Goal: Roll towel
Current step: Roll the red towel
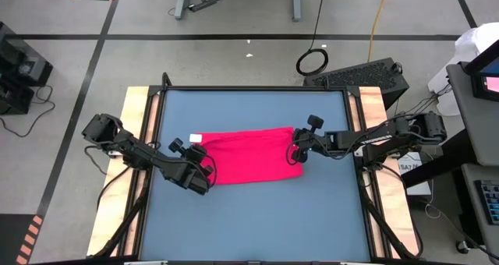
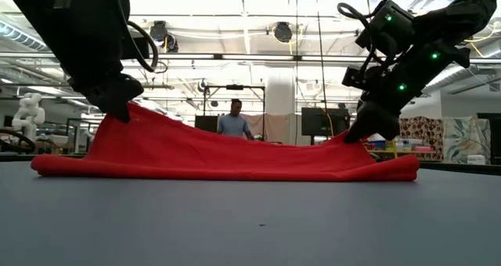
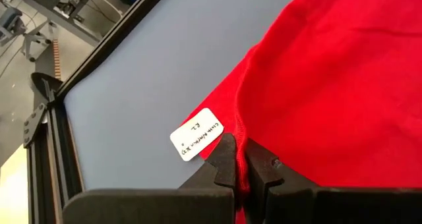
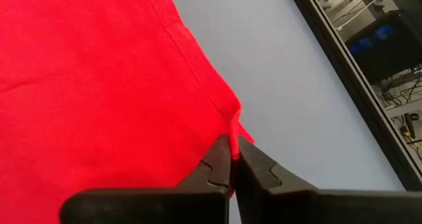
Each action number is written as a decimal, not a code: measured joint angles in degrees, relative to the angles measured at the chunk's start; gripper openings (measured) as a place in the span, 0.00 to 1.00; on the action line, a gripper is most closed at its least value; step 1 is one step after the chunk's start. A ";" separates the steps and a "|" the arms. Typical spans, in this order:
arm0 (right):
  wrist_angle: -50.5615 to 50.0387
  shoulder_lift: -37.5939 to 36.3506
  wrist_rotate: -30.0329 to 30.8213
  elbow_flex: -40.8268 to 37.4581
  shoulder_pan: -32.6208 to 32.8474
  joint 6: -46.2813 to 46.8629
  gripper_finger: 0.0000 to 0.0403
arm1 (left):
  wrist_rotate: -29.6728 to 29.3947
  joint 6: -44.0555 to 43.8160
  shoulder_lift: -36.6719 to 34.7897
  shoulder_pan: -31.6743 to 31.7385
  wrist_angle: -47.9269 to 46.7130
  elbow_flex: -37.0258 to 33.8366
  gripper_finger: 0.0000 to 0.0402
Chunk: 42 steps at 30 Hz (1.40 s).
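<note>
The pinkish-red towel (image 1: 251, 156) lies across the middle of the blue table, its white tag (image 3: 196, 134) at the left end on the far side. My left gripper (image 1: 208, 166) is shut on the towel's left end, and my right gripper (image 1: 298, 151) is shut on its right end. In the low view both ends are raised into peaks under the grippers. The towel sags between them, and its near lower edge (image 2: 227, 172) rests on the table. My left gripper pinches the hemmed edge (image 3: 240, 133) of the towel's left end between its two fingers, close to the tag. It comes slanting down from the table's left. That end (image 2: 119, 116) is lifted, and the cloth slopes down from it to the table. My right gripper pinches the hemmed edge (image 4: 233, 124) at the towel's right end between its two fingers. It comes slanting down from the table's right. The pinched spot (image 2: 354, 134) is raised a little into a small peak, with the cloth below it on the table.
Bare blue tabletop (image 1: 249, 218) lies near and far of the towel, bounded by a black frame (image 1: 355, 140) and wooden side boards. A person (image 2: 232, 121) stands far off in the room behind the table.
</note>
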 joint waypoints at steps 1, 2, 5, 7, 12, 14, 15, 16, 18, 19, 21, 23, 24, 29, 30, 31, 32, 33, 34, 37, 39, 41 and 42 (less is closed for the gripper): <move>0.00 0.00 0.00 0.00 0.00 -0.20 0.00 | 0.00 0.00 0.00 0.00 0.00 0.00 0.01; 0.04 0.00 0.00 0.00 0.00 -0.24 0.01 | 0.00 0.00 0.00 0.00 0.00 0.00 0.01; 0.08 0.00 0.07 0.00 0.00 -0.19 0.04 | -0.03 0.00 0.00 0.00 0.15 0.00 0.01; 0.09 0.00 0.16 0.00 0.00 0.19 0.08 | -0.10 -0.04 0.00 0.00 0.17 0.00 0.01; 0.09 0.00 0.29 0.00 0.00 1.14 0.19 | -0.63 -0.07 0.00 0.04 0.49 0.00 0.01; 0.09 0.00 0.83 0.00 0.00 1.14 0.23 | -0.63 -0.10 0.00 0.03 0.50 0.00 0.01; 0.09 0.00 1.55 0.00 0.00 1.14 0.25 | -0.66 -0.49 0.00 0.04 0.48 0.00 0.01; 0.09 0.00 2.27 0.00 0.00 1.14 0.27 | -0.66 -1.10 0.00 0.04 0.46 0.00 0.02; 0.09 -0.08 3.29 0.00 0.00 1.11 0.30 | -0.66 -1.51 0.00 0.10 0.46 0.00 0.04; 0.10 -0.16 3.55 0.00 0.00 1.14 0.32 | -0.66 -1.57 0.00 0.27 0.48 0.00 0.07; 0.19 -0.53 3.56 0.00 0.00 1.17 0.33 | -0.66 -1.60 0.00 0.75 0.48 0.00 0.12; 0.15 -1.06 3.63 0.00 0.00 1.65 0.34 | -0.70 -1.60 0.00 1.43 0.46 0.00 0.17; 0.13 -1.38 3.63 0.00 0.00 2.01 0.34 | -0.76 -1.57 0.00 1.80 0.46 0.00 0.19; -1.94 -4.09 4.54 0.00 0.18 2.30 0.33 | -0.94 -1.53 0.00 3.13 -0.07 -0.02 0.26; -2.82 -4.92 4.86 0.00 0.17 2.52 0.32 | -0.91 -1.53 0.00 3.22 -0.11 -0.02 0.27; -3.49 -5.76 4.98 0.00 0.15 2.63 0.32 | -0.76 -1.47 0.00 3.26 -0.09 -0.02 0.27; -3.99 -6.47 5.01 0.00 0.13 2.95 0.31 | -0.22 -0.99 0.00 3.25 -0.07 -0.02 0.27; -4.27 -7.10 5.00 0.00 0.08 3.62 0.31 | 0.43 0.02 0.00 3.23 -0.09 -0.02 0.27; -4.39 -7.52 4.92 0.00 -0.09 4.02 0.30 | 1.01 0.58 0.00 3.21 -0.07 -0.02 0.27; -4.41 -7.77 3.32 0.00 -1.86 6.63 0.28 | 2.15 3.12 -0.27 3.23 -0.04 -0.02 0.27; -4.32 -7.44 -0.41 0.00 -4.65 8.52 0.26 | 2.19 4.14 -1.12 3.27 0.13 -0.04 0.27; -3.93 -6.64 -8.64 0.00 -8.74 9.30 0.25 | 2.28 6.22 -2.71 3.32 0.50 -0.04 0.27; -3.82 -6.13 -13.42 0.00 -10.93 9.74 0.24 | 2.27 7.26 -3.86 3.33 0.51 -0.04 0.27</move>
